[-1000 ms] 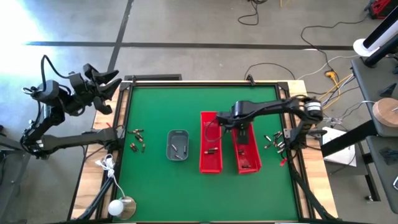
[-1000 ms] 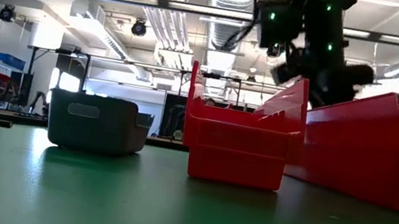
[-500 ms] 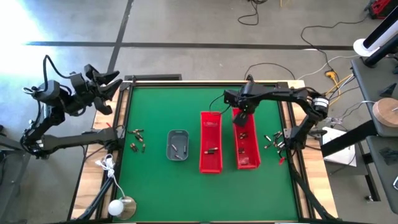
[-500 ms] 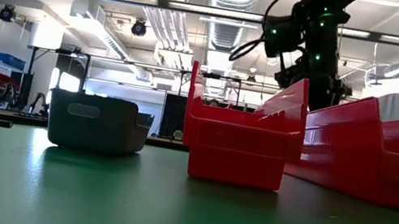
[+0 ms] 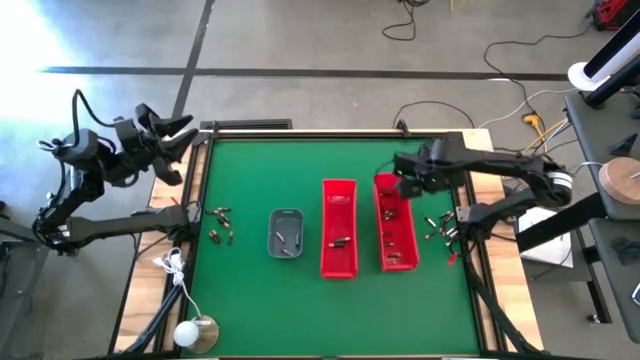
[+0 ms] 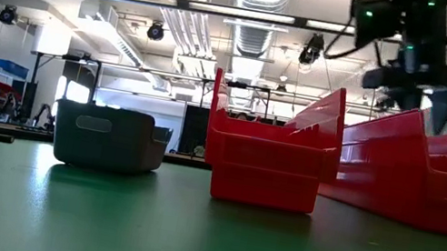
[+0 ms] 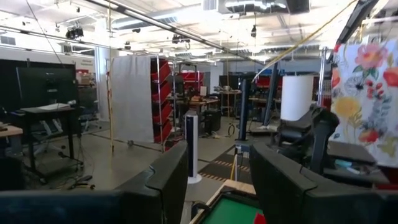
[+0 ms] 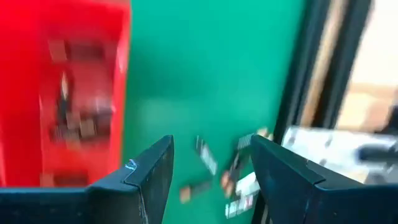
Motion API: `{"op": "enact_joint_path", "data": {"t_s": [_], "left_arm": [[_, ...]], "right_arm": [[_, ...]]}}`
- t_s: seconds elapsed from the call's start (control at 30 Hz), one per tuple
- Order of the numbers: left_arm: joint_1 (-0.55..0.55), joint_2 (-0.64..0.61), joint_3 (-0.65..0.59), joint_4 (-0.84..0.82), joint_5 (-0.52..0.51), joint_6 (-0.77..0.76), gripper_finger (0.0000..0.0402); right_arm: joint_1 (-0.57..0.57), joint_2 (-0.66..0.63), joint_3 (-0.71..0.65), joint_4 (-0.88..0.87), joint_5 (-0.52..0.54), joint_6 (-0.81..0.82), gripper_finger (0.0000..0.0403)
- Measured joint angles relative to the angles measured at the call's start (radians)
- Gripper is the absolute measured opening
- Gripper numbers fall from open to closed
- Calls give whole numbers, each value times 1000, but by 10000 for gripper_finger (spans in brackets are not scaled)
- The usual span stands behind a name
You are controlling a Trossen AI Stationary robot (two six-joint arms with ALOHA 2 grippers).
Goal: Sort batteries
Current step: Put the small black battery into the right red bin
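Small dark batteries lie in loose groups on the green mat, one near the left edge (image 5: 221,224) and one near the right edge (image 5: 437,226), which the right wrist view also shows (image 8: 214,171). More batteries lie inside the two red bins (image 5: 338,228) (image 5: 397,235). My right gripper (image 5: 412,184) (image 8: 210,143) hangs open above the mat, pointing down, beside the far end of the right bin, with nothing between its fingers. My left gripper (image 5: 172,136) (image 7: 217,180) waits open, raised off the table's far left corner.
A small grey tray (image 5: 286,232) (image 6: 106,137) stands left of the red bins. Bare green mat lies near and far of the bins. A white round object with a cord (image 5: 195,333) lies at the near left corner. Cables run beyond the right edge.
My right gripper has risen out of the right red bin, gone toward the far edge and then toward the right edge, rolling about its own axis. It now hangs to the right of the bin's far part, over the mat. The right bin has shifted and turned, with its batteries; the other bin and batteries have kept their places.
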Motion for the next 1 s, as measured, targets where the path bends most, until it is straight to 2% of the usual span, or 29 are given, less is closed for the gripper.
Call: {"op": "enact_joint_path", "data": {"t_s": [0.17,0.37,0.5,0.7,0.83,0.9,1.0], "left_arm": [[0,0,0,5,0,24,151],[0,8,0,21,-10,51,151],[0,8,0,22,-11,79,151],[0,9,0,22,-11,99,151],[0,8,0,22,-11,99,151],[0,8,0,21,-11,98,151],[0,7,0,15,-11,96,151]], "right_arm": [[119,-70,-111,17,-191,-92,206],[287,-90,-149,37,-262,-123,206],[345,-76,-150,106,-322,-108,206],[372,-48,-147,210,-327,-24,206],[370,-44,-147,171,-321,11,206],[360,-51,-147,103,-292,117,206],[326,-80,-156,-14,-225,385,206]]}}
